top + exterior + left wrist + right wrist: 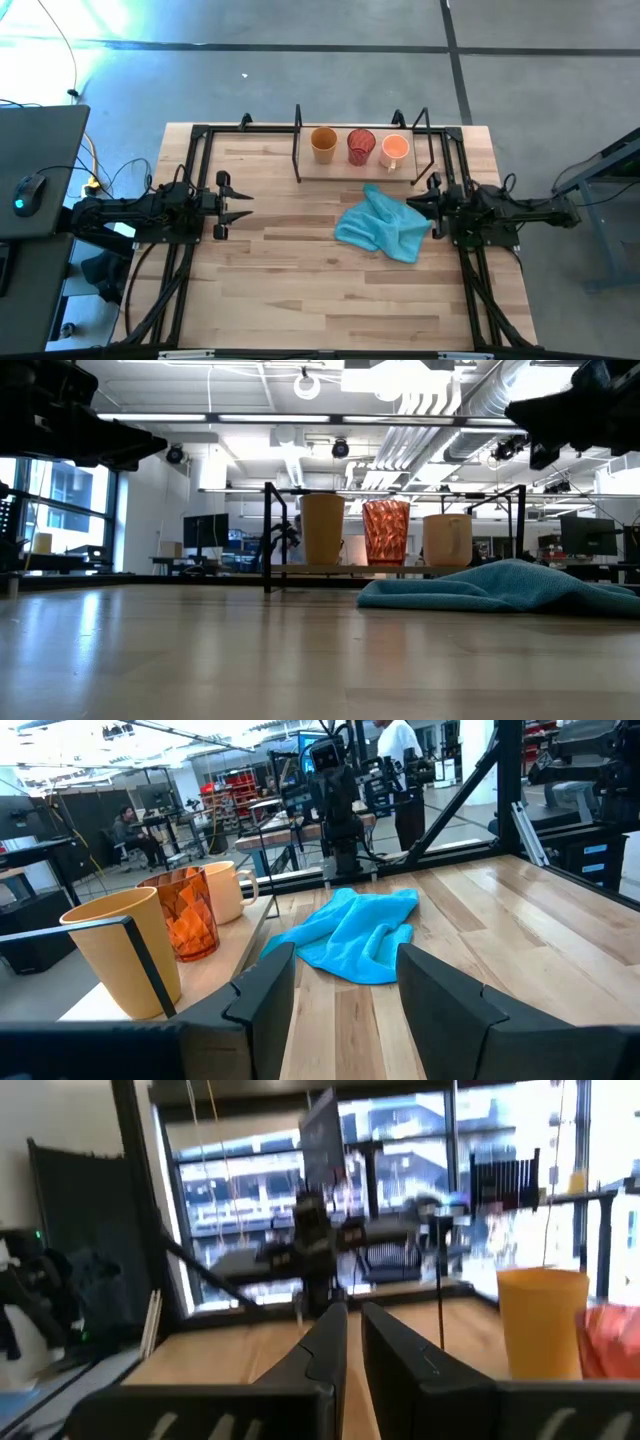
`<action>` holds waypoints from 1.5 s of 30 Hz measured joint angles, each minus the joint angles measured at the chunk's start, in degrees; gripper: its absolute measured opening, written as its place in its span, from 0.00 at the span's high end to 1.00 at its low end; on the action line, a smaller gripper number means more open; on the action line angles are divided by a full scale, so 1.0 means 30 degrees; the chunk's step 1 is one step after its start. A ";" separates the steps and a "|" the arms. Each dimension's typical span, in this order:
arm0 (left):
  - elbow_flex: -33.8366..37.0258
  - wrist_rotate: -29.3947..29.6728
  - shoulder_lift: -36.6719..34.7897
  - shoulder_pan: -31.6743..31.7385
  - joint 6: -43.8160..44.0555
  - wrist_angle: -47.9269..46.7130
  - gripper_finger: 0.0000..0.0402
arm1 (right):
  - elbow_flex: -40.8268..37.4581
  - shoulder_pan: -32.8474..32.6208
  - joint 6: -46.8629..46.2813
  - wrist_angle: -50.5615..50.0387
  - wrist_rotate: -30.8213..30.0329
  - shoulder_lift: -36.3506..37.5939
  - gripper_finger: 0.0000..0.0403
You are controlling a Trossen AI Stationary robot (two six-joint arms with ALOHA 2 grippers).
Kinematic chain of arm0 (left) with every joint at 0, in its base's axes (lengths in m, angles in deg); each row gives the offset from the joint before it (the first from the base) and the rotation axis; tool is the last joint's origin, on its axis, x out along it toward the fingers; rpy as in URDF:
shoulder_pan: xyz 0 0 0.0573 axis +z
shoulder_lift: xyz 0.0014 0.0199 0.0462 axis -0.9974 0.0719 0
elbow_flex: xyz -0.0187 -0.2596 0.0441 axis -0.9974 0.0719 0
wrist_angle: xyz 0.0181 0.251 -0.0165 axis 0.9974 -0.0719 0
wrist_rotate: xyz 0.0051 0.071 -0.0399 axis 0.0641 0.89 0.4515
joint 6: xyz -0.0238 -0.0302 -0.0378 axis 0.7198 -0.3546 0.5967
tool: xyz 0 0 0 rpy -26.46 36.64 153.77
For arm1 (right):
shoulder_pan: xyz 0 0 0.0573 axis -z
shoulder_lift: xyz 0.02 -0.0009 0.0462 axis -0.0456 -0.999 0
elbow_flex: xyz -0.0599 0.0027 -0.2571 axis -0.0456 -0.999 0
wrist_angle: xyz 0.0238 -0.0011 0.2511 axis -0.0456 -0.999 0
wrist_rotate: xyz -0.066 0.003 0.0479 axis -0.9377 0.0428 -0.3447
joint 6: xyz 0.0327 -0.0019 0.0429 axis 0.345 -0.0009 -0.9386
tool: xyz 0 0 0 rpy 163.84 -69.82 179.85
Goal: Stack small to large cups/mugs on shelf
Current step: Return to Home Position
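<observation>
Both claws are held above the bench point(300, 290). At its left side the left claw point(246, 205) is partly open and empty. At its right side the right claw point(353, 1320) is drawn almost closed, with nothing gripped, just beside one crumpled blue cloth point(385, 228). Beyond the cloth, three cups are lined up upright and apart on the one shelf point(335, 172): one mustard-yellow cup point(323, 143) leftmost, one red patterned cup point(361, 146) between, one light orange mug point(396, 150) rightmost.

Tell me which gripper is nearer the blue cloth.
Right. In the high view, the right gripper sits at the right edge of the blue cloth. The left gripper is well off to its left.
</observation>
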 joint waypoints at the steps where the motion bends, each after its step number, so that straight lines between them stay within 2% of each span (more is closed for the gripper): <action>1: 0.0004 0.0000 0.0000 0.0003 -0.0002 0.0000 0.59 | 0.0000 0.0000 -0.0254 -0.0508 0.0000 0.0000 0.94; 8: 0.0007 0.0000 0.0000 -0.0003 -0.0003 0.0000 0.59 | 0.0000 0.0000 -0.2094 -0.3231 0.0084 -0.0027 0.94; 15: 0.0007 0.0000 0.0000 -0.0003 -0.0003 0.0000 0.59 | -0.0007 0.0000 -0.1965 -0.3290 0.0451 -0.0036 0.94; 22: 0.0007 0.0000 0.0000 0.0001 0.0002 0.0002 0.59 | -0.0007 0.0000 -0.1950 -0.3547 0.2075 -0.0044 0.94; 45: 0.0007 0.0000 0.0000 -0.0003 -0.0001 0.0003 0.59 | 0.0007 0.0007 -0.0774 -0.3554 0.1900 -0.0036 0.94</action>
